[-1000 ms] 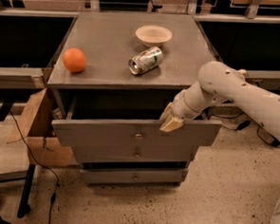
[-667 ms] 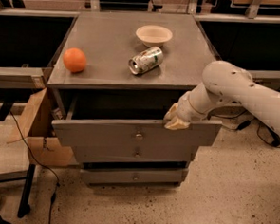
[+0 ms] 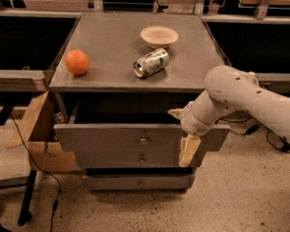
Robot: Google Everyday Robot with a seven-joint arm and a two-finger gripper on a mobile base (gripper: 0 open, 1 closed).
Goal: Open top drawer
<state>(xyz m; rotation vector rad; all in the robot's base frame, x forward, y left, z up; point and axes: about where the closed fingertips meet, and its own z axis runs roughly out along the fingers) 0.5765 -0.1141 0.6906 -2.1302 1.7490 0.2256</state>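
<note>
Pincer spread wide — at top drawer front (pulled out)

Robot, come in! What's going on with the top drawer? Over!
Gripper at the top drawer front, right side. Drawer pulled out, dark gap showing. Nothing in its path; orange, can, bowl on the cabinet top. Over.

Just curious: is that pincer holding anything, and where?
Nothing that I can see: the pincer sits open against the top drawer front, right of its knob.
</note>
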